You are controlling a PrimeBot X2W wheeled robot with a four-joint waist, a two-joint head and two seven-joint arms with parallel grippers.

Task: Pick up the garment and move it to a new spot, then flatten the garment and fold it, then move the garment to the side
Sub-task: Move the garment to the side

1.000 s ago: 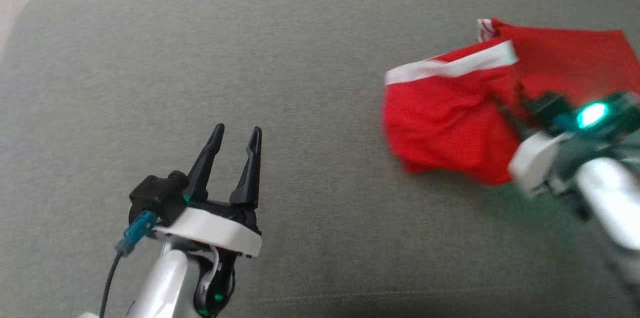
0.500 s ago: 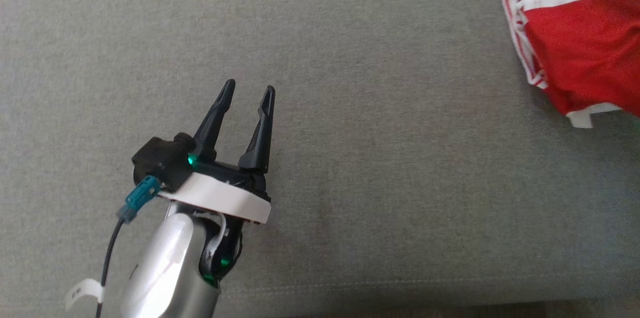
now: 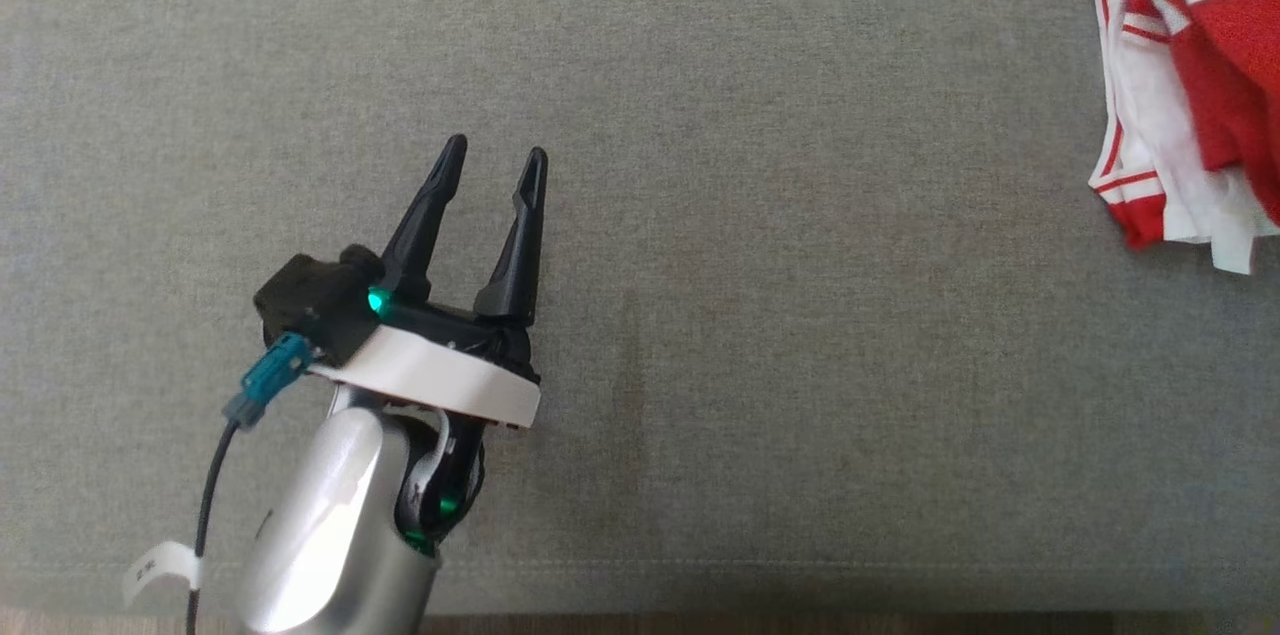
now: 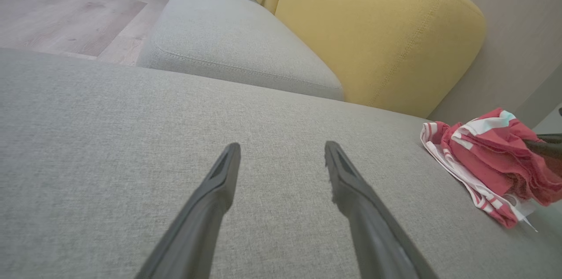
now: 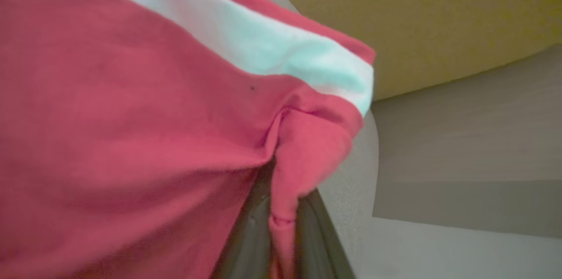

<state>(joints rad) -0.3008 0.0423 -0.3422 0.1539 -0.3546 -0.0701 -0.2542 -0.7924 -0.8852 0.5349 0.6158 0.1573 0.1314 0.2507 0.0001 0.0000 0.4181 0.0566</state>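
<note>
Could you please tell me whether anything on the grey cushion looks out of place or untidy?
Yes: the red and white garment is bunched and creased on the grey cushion, at the right of the head view, layers overlapping instead of flat. The right tool is shut on a fold of it.

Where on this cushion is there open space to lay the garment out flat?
The grey cushion is bare from the left tool across to the red garment, and beyond the tool's fingertips toward the yellow backrest. Crowded only at the far right, where the garment bunches.
</note>
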